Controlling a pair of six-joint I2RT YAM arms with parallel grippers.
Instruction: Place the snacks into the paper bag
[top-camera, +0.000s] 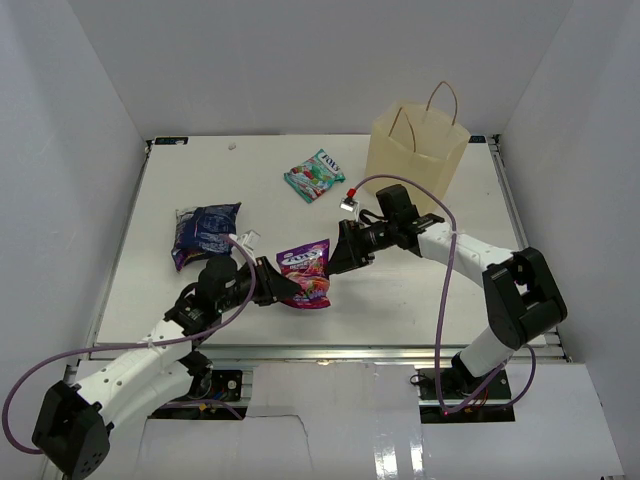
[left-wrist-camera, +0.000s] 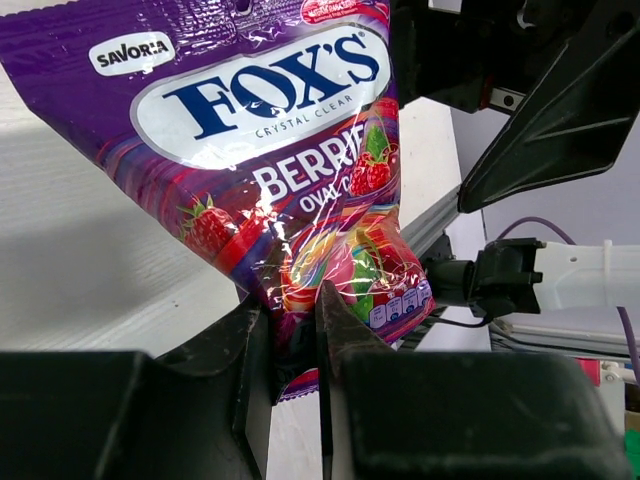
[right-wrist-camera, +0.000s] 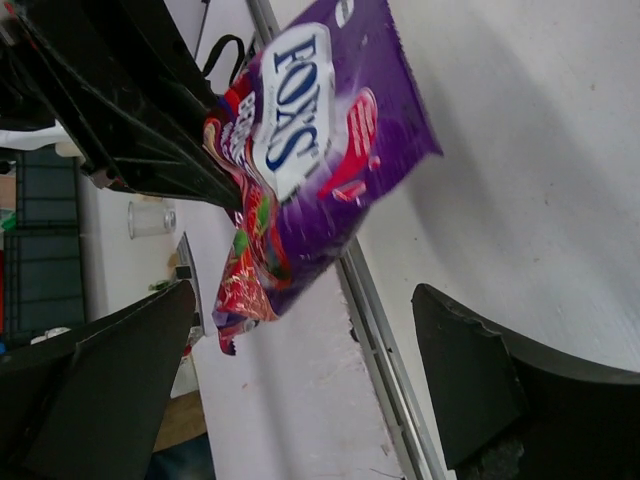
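A purple candy bag is held well above the table, near its front middle. My left gripper is shut on its crumpled lower edge. My right gripper stands open just to the right of that bag, its fingers spread wide and touching nothing; the purple bag lies ahead of them. The tan paper bag stands upright at the back right. A teal candy bag lies left of it. A dark blue candy bag lies at the left.
White walls close in the table on the left, back and right. A metal rail runs along the table's near edge. A purple cable loops over my right arm.
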